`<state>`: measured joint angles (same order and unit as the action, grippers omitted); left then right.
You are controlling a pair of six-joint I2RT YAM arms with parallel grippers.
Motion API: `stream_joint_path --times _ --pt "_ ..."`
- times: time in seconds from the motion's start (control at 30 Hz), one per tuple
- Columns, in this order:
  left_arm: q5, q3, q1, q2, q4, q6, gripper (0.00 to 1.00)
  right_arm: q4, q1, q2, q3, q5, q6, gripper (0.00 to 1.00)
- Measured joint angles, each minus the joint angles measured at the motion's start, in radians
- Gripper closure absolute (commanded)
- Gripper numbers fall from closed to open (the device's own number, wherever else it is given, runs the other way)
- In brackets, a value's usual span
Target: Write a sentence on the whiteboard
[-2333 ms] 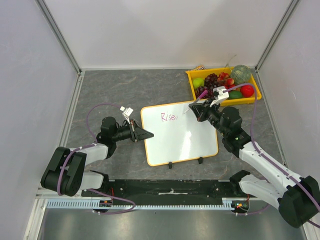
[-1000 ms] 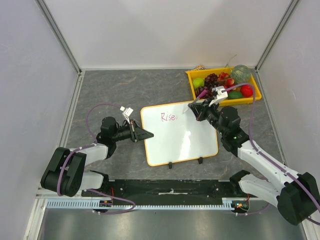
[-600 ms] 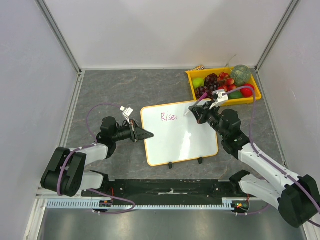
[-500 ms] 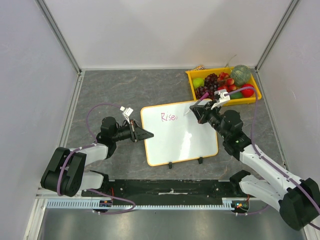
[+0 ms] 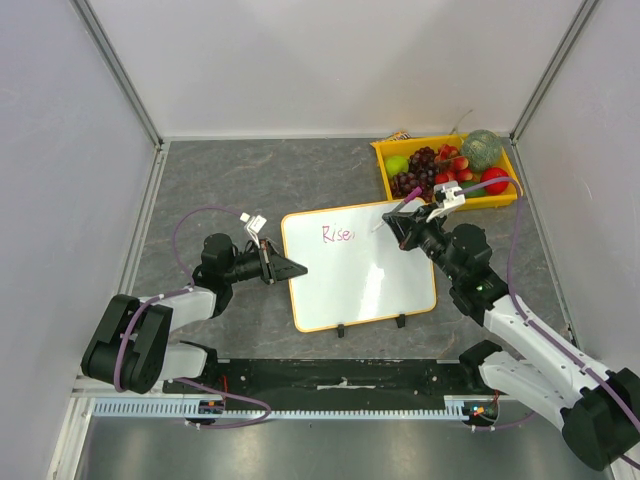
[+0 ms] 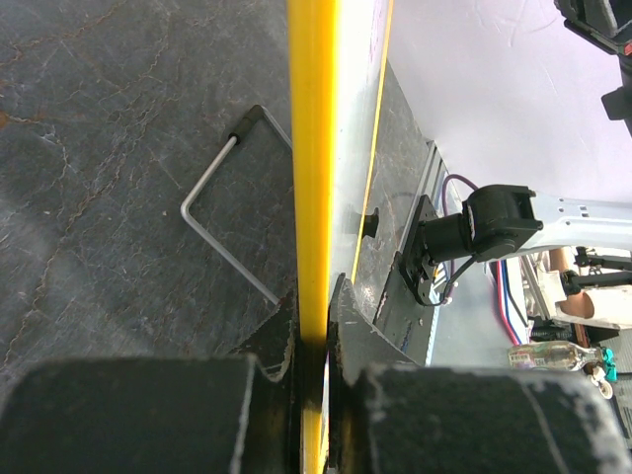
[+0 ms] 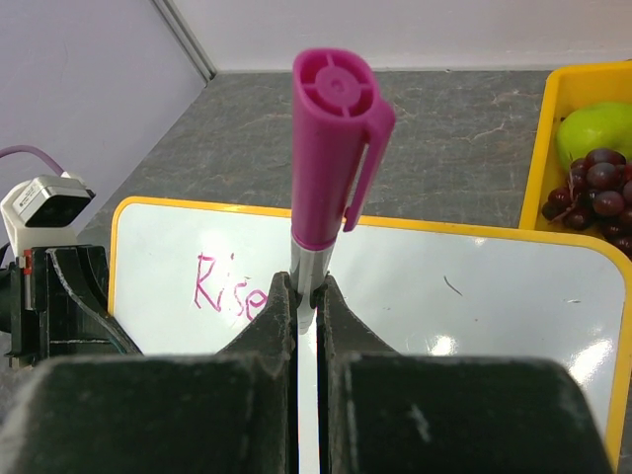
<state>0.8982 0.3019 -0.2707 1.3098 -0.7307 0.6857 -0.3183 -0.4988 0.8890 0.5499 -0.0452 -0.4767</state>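
The whiteboard [image 5: 360,270] stands tilted mid-table, white with an orange-yellow rim and two black clips on its near edge. The sentence [image 5: 338,234] reads "Rise" in pink-red near the top left; it also shows in the right wrist view [image 7: 225,286]. My left gripper [image 5: 287,270] is shut on the whiteboard's left rim [image 6: 312,197]. My right gripper [image 5: 400,226] is shut on a marker [image 7: 331,148] with a magenta cap on its back end, held over the board's upper right [image 7: 474,286]. The marker's tip is hidden only in the right wrist view.
A yellow fruit tray [image 5: 505,195] with grapes [image 5: 420,160], a green apple and red fruit stands at the back right, close behind my right gripper; it also shows in the right wrist view [image 7: 545,148]. A wire stand [image 6: 222,222] lies under the board's left edge. Grey walls enclose the table.
My right arm has shifted a little toward the near side, carrying the marker with it. The writing still reads "Rise". The left gripper has not moved.
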Motion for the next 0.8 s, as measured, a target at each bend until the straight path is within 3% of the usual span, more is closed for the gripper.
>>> stream_joint_path --times 0.57,0.8 --pt "0.0 0.0 0.0 0.0 0.0 0.0 0.98 0.017 0.0 -0.02 -0.004 0.002 0.003 1.0" --pt "0.0 0.0 0.0 0.0 0.0 0.0 0.98 0.001 0.0 0.04 -0.004 0.002 0.0 1.0"
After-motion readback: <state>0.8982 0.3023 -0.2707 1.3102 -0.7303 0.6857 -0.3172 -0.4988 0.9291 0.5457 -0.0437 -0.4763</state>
